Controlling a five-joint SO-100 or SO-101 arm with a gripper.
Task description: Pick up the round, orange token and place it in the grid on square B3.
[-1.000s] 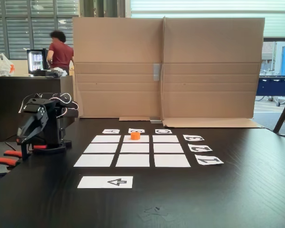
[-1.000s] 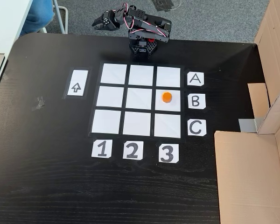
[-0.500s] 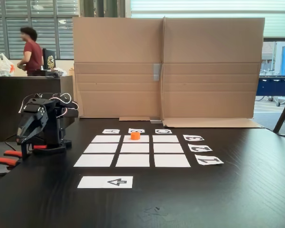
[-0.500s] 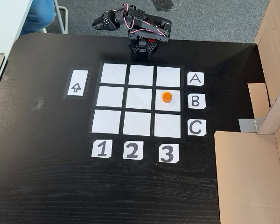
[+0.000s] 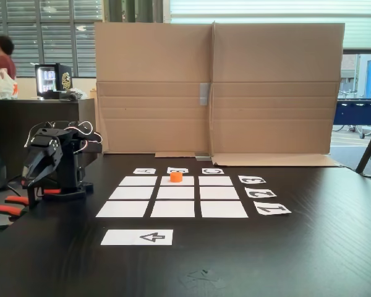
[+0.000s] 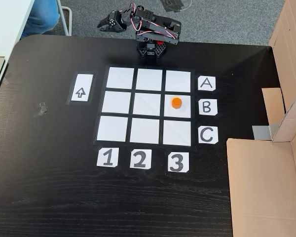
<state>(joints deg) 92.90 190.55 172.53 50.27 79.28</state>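
Observation:
The orange token (image 5: 176, 176) (image 6: 176, 102) rests on square B3 (image 5: 187, 181) (image 6: 184, 112), the middle-row white rectangle in line with cards B and 3. This square belongs to the 3x3 grid (image 5: 173, 208) (image 6: 148, 104) of white rectangles on the black table. My arm sits folded at the table's edge beside row A. Its gripper (image 5: 32, 178) (image 6: 101, 25) points down and away from the grid, well clear of the token. The fingers look shut with nothing between them.
A white strip with a black arrow (image 5: 137, 237) (image 6: 81, 87) lies beside column 1. A cardboard wall (image 5: 216, 86) (image 6: 266, 187) stands past the letter cards. Orange clamps (image 5: 6, 207) grip the table edge near the arm's base. A person (image 5: 3, 59) stands in the background.
The person in the background has walked to the left. The arm, its gripper and the token have not moved.

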